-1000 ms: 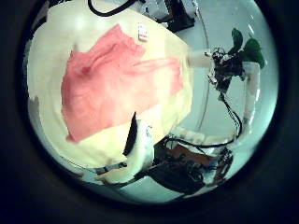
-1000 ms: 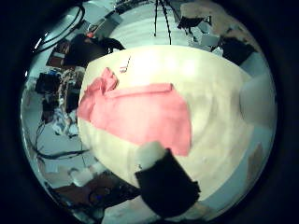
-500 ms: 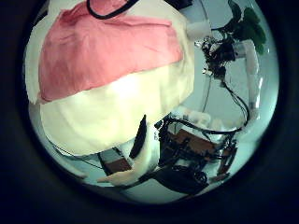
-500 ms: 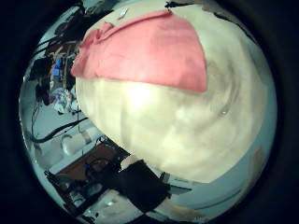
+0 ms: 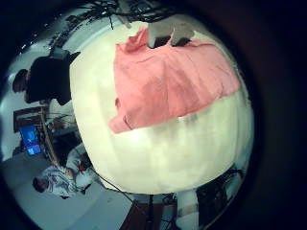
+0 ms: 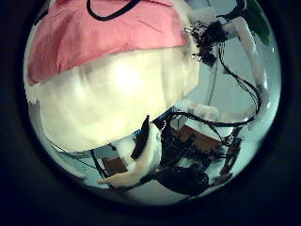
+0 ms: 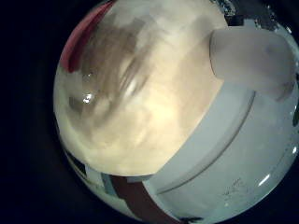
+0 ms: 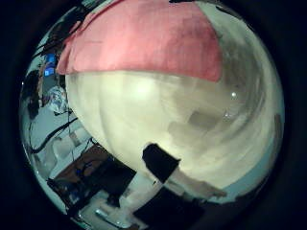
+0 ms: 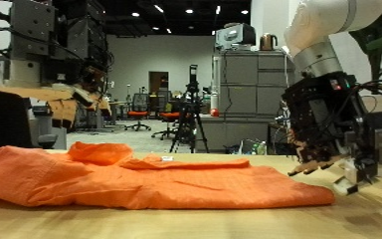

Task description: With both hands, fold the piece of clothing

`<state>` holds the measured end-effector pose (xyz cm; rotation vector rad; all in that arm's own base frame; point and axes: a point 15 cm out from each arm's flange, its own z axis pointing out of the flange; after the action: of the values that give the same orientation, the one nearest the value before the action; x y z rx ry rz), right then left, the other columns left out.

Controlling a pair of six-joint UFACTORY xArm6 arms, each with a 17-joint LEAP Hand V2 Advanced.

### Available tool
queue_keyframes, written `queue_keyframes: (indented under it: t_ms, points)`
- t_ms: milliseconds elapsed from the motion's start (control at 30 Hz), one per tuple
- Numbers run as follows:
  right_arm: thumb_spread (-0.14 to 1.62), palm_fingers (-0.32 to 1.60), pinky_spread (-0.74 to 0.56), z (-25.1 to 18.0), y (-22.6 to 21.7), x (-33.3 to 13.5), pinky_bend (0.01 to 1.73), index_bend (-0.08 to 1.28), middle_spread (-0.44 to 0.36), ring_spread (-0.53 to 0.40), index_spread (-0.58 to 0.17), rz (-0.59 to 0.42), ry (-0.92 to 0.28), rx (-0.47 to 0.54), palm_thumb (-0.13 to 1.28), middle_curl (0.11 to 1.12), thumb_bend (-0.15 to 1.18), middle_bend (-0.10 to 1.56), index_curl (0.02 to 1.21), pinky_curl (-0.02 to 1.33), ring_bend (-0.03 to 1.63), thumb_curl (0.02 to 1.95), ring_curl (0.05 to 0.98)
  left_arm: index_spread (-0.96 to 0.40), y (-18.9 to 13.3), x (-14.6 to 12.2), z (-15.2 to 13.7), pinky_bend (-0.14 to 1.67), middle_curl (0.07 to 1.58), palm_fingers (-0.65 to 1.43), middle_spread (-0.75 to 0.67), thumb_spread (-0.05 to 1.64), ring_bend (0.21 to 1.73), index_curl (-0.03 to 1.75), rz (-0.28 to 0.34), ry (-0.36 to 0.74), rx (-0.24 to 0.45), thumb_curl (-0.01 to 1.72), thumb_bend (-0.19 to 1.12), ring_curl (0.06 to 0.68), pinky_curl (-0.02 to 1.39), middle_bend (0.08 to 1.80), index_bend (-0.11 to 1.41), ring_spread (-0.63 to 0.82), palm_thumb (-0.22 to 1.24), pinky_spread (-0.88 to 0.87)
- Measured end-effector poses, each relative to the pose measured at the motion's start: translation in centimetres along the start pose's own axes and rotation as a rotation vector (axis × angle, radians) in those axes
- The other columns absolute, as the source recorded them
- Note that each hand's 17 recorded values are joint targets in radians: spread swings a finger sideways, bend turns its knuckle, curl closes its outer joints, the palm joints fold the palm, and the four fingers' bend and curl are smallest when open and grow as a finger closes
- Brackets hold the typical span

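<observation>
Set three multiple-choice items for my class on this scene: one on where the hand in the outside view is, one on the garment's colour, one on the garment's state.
1. Where is the hand in the outside view?
A. beside one end of the garment
B. over the garment's middle
C. below the table top

2. What colour is the garment?
A. blue
B. orange
C. white

3. How is the garment?
A. hanging in the air
B. rolled into a tight ball
C. lying spread out on the table

Answers:
1 A: the hand hangs down just past the end of the garment.
2 B: the outside view shows it orange.
3 C: it lies stretched out low along the table, with only a small bunched part raised.
</observation>
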<state>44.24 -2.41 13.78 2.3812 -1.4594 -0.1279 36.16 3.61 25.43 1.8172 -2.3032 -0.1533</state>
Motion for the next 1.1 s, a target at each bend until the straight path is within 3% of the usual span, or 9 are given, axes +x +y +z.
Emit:
queue_keyframes:
  t_ms: [233,267,367,467,567,833,1100]
  points:
    - [0.97,0.66,0.01,0.5,-0.4,-0.4,0.16,0.24,-0.202,-0.151,-0.298,-0.005,0.001,-0.009,0.64,0.43,0.09,0.45,0.42,0.20,0.58,0.36,0.268,0.13,0.1,0.0,0.1,0.33,0.24,-0.08,0.45,1.17,0.44,0.20,0.000,-0.003,-0.002,0.27,-0.02,0.207,0.31,0.18,0.13,0.60,0.24,0.54]
    - [0.97,0.86,-0.08,0.5,-0.4,-0.4,0.22,0.26,-0.221,-0.196,-0.320,-0.007,0.003,-0.007,0.69,0.44,0.09,0.48,0.43,0.21,0.67,0.37,0.296,0.13,0.1,0.0,0.1,0.33,0.24,-0.08,0.45,1.17,0.44,0.19,0.001,-0.004,-0.002,0.27,-0.02,0.208,0.31,0.18,0.13,0.59,0.24,0.54]
    - [0.95,1.21,-0.35,0.2,-0.4,-0.1,0.37,0.31,-0.267,-0.281,-0.373,-0.014,0.021,-0.006,0.78,0.51,0.08,0.58,0.48,0.24,0.80,0.41,0.363,0.13,0.0,0.0,0.0,0.33,0.25,-0.08,0.45,1.17,0.44,0.19,0.004,-0.005,0.000,0.27,-0.02,0.210,0.31,0.18,0.13,0.59,0.24,0.54]
    - [0.93,1.32,-0.47,-0.2,-0.3,0.0,0.56,0.44,-0.269,-0.301,-0.394,-0.017,0.027,-0.002,0.86,0.58,0.07,0.70,0.57,0.32,0.89,0.43,0.426,0.13,0.0,0.1,0.1,0.32,0.25,-0.07,0.45,1.17,0.44,0.19,0.005,-0.005,-0.001,0.27,-0.02,0.211,0.31,0.18,0.13,0.59,0.24,0.54]
    - [0.91,1.37,-0.50,-0.4,-0.1,-0.2,0.72,0.56,-0.259,-0.296,-0.401,-0.026,0.029,-0.007,0.94,0.64,0.08,0.81,0.64,0.39,0.98,0.46,0.472,0.14,0.0,-0.1,0.1,0.32,0.25,-0.07,0.44,1.17,0.44,0.19,0.004,-0.006,-0.001,0.27,-0.02,0.213,0.31,0.19,0.13,0.59,0.24,0.54]
    - [0.94,1.21,-0.41,-2.9,1.0,0.8,1.09,0.84,-0.204,-0.258,-0.374,-0.015,0.056,0.040,1.13,0.79,0.11,1.09,0.83,0.59,1.22,0.56,0.601,0.14,0.3,-1.0,-0.2,0.32,0.26,-0.06,0.44,1.17,0.43,0.19,0.000,-0.028,-0.005,0.27,-0.02,0.215,0.31,0.18,0.14,0.58,0.25,0.54]
    - [1.00,1.09,-0.34,-6.2,5.6,2.5,1.19,0.93,-0.173,-0.235,-0.335,0.027,0.066,0.083,1.19,0.84,0.14,1.20,0.92,0.69,1.31,0.64,0.668,0.14,2.6,-5.2,-0.8,0.32,0.26,-0.05,0.42,1.17,0.43,0.21,-0.057,-0.045,-0.013,0.27,-0.02,0.217,0.31,0.18,0.14,0.58,0.25,0.54]
